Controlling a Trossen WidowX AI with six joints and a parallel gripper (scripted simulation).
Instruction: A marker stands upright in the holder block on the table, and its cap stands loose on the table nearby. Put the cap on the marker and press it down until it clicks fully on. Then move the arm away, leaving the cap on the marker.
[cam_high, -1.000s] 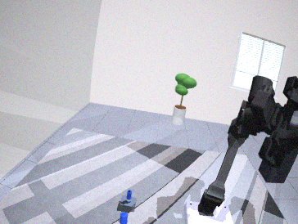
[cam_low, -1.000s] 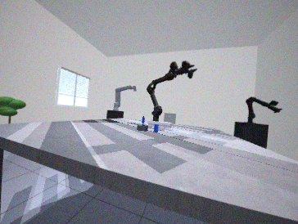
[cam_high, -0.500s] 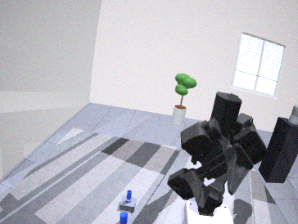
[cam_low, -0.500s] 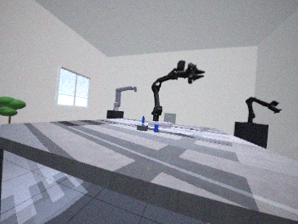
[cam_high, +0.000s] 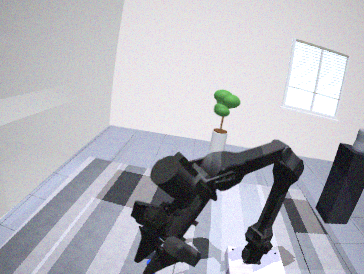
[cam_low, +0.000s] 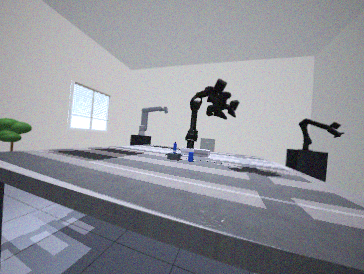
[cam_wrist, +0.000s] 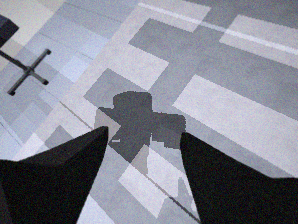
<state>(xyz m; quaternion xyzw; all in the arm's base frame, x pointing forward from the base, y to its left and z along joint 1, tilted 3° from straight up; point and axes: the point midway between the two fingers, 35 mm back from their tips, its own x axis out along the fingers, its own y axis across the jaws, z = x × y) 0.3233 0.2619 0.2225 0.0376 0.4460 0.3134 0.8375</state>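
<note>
The arm is bent high over the table (cam_low: 150, 175), its gripper (cam_low: 231, 108) hanging well above the holder block (cam_low: 173, 156) and off to the side of it, nowhere near touching anything. The fingers stand parted about halfway with only patterned table top showing between them, so it grips nothing. The marker (cam_low: 175, 146) stands upright in the holder block, a small blue stick from the side view. The cap (cam_low: 190, 156) stands on the table just beside the block, apart from it and not on the marker. Both sit near the arm's base (they are too small and far off to make out any finer detail). Looking down through the fingers, the arm's own shadow (cam_wrist: 137, 120) lies on the grey stripes.
</note>
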